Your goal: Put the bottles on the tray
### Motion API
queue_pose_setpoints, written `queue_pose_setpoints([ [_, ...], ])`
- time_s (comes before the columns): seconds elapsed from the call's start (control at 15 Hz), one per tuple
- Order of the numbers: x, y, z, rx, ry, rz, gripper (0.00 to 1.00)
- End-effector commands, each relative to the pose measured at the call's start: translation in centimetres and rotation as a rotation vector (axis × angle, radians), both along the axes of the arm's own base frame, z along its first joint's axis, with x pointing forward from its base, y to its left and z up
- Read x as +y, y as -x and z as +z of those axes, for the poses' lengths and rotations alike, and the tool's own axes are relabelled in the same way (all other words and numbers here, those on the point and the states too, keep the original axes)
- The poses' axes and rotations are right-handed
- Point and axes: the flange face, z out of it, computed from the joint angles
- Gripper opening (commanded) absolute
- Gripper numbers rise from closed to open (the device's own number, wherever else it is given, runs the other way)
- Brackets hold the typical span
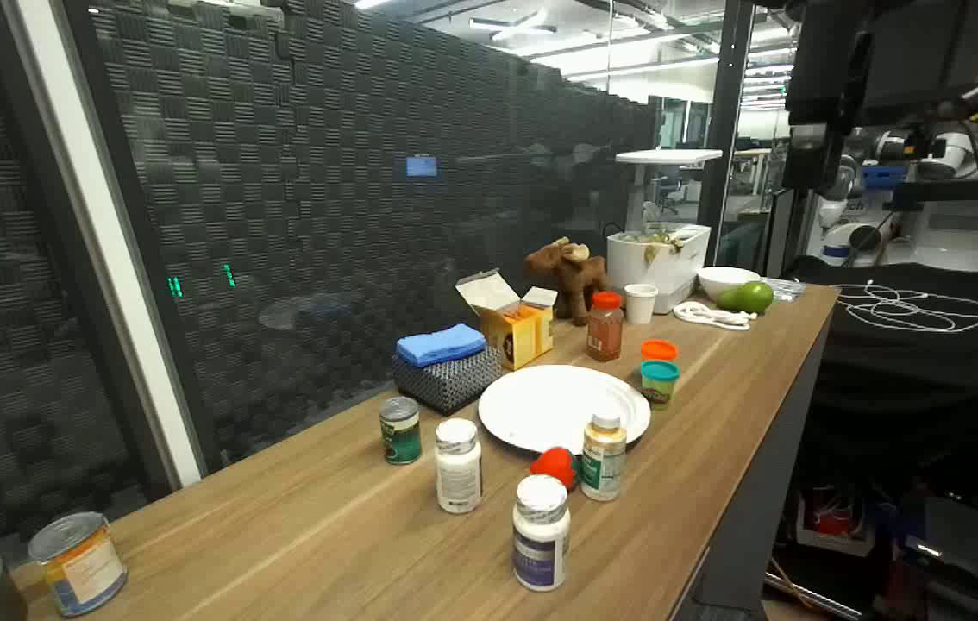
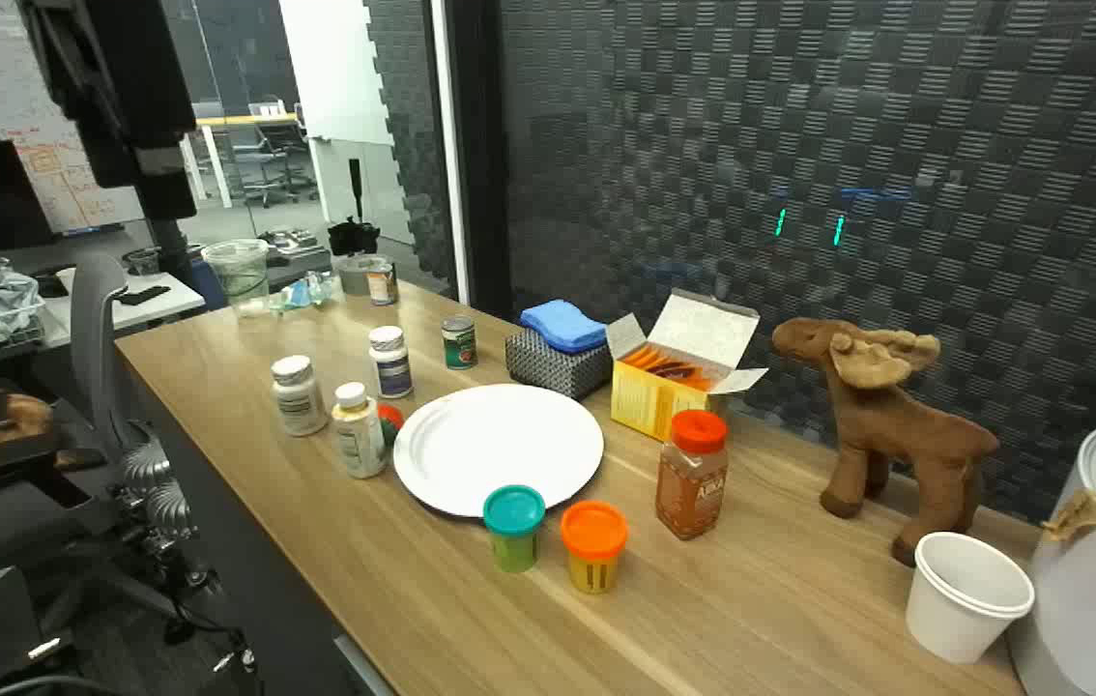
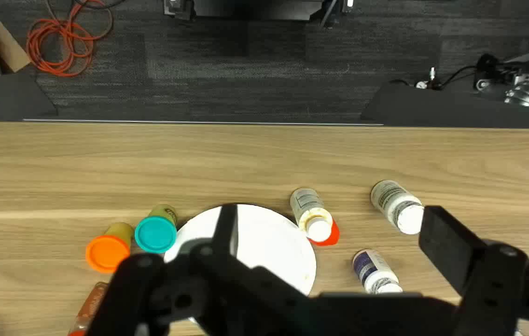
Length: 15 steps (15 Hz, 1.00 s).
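My gripper (image 3: 332, 228) is open, its fingers wide apart with nothing held. It hangs high, at the upper edge of both exterior views. The tray, a round white plate (image 1: 541, 397), lies flat on the wooden table. Three white-capped bottles stand upright on the wood beside it. Closest to the plate is a green-labelled bottle (image 1: 603, 461). Near the table's long edge stands a white bottle (image 3: 393, 203), partly overlapped by a finger in the wrist view. Another bottle (image 3: 372, 268) shows a purple-blue label there. A red-capped jar (image 2: 693, 483) stands across the plate from them.
A red object (image 1: 554, 468) sits against the plate, behind the green-labelled bottle. Teal-lidded (image 2: 514, 527) and orange-lidded tubs (image 2: 593, 546) stand together on one side of the plate. A green tin (image 1: 401, 431), patterned box with blue cloth (image 1: 446, 371), yellow box (image 1: 523, 328) and plush moose (image 2: 896, 425) line the wall side.
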Motion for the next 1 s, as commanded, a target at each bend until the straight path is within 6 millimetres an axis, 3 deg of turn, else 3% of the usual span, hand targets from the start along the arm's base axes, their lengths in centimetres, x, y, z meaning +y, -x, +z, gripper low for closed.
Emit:
queue_pose_setpoints([
  [0.0, 0.0, -0.1, 0.3, -0.005, 0.0, 0.0, 1.0],
  [0.67, 0.2, -0.4, 1.3, -0.017, -0.004, 0.018, 1.0],
  [0.93, 3.3, -4.4, 1.1, 0.05, 0.033, 0.068, 1.0],
])
